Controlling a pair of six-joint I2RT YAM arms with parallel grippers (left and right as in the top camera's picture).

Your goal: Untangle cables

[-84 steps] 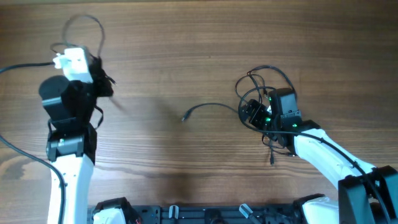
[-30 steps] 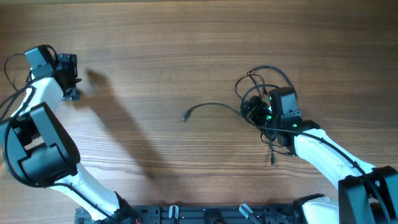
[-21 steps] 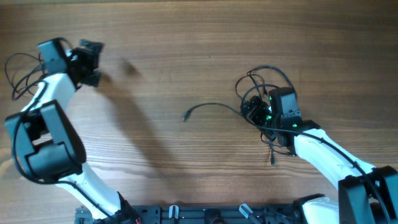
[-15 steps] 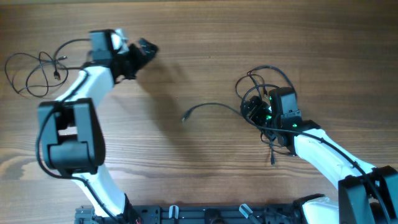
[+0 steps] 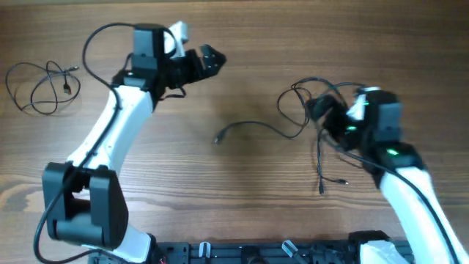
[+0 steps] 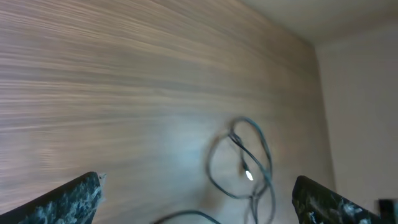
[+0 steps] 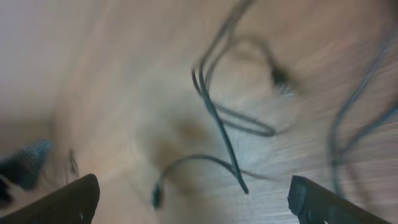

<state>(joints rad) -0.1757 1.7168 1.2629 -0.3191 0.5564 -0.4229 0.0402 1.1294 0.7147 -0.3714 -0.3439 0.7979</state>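
Note:
The cables lie in two places. One loose black cable (image 5: pixel 42 88) is coiled at the far left. A tangled bundle (image 5: pixel 304 103) lies right of centre, one strand ending in a plug (image 5: pixel 218 137) and another (image 5: pixel 321 172) trailing toward the front. My left gripper (image 5: pixel 207 62) hovers open at the upper middle, nothing between its fingers; its wrist view shows the bundle's loops (image 6: pixel 242 162) ahead of the left gripper (image 6: pixel 199 205). My right gripper (image 5: pixel 327 116) stands open beside the bundle. The right gripper (image 7: pixel 202 202) is empty, with cable loops (image 7: pixel 227 118) ahead.
The wooden table (image 5: pixel 242 213) runs to all edges of the overhead view. A thicker black arm cable (image 5: pixel 99 40) arcs behind the left arm. The arm bases sit along the front edge (image 5: pixel 242 253).
The left arm swung from the far left to the upper middle, leaving a loose cable behind. The right arm drew back to the right and the bundle stayed in place.

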